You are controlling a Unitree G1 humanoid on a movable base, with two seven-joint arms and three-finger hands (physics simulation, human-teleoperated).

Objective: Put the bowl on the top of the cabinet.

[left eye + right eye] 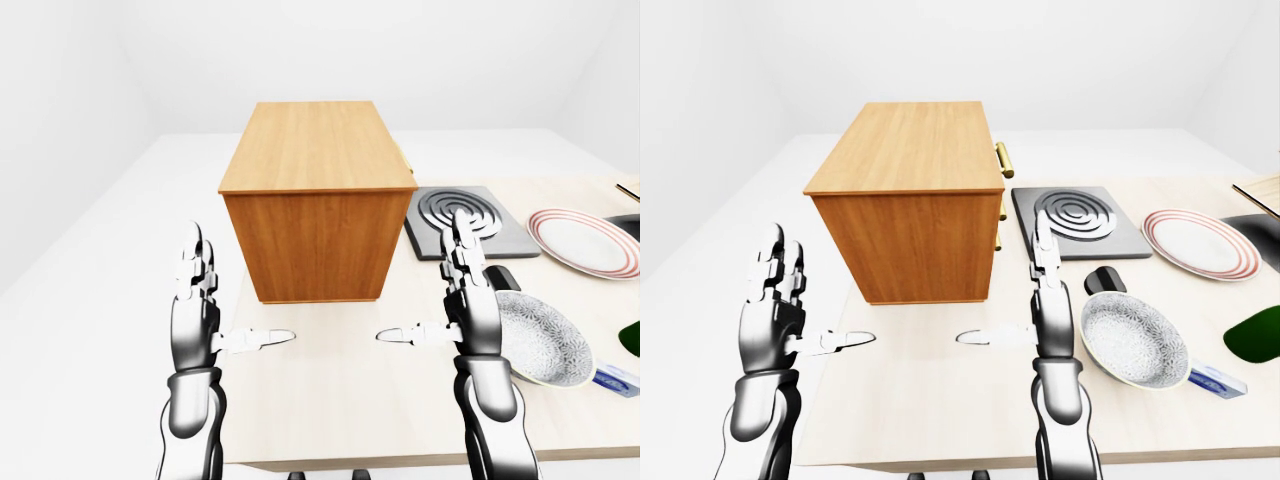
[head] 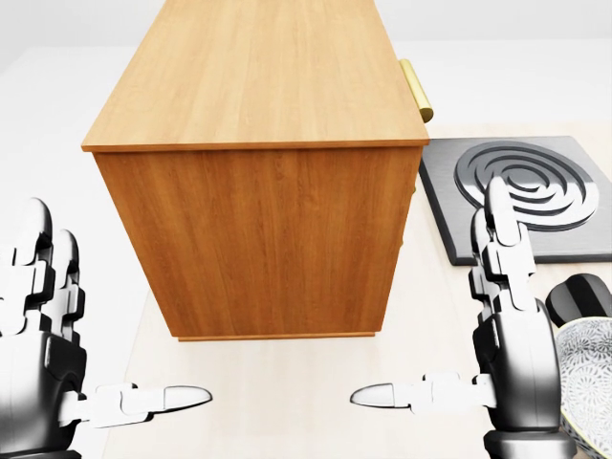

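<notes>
Now both hands, left (image 1: 195,310) and right (image 1: 470,300), hover over the table (image 1: 330,400) with fingers spread, holding nothing; the bowl (image 1: 1133,340) sits just right of the right hand; the cabinet (image 1: 315,200) stands farther off.

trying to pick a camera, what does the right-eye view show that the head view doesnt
Only the right-eye view shows the whole bowl, the red-rimmed plate, a dark green object and a blue-labelled item. Only the head view gives a close look at the cabinet's side panel. Both show the cabinet, the burner, the table and both open hands, left and right.
</notes>
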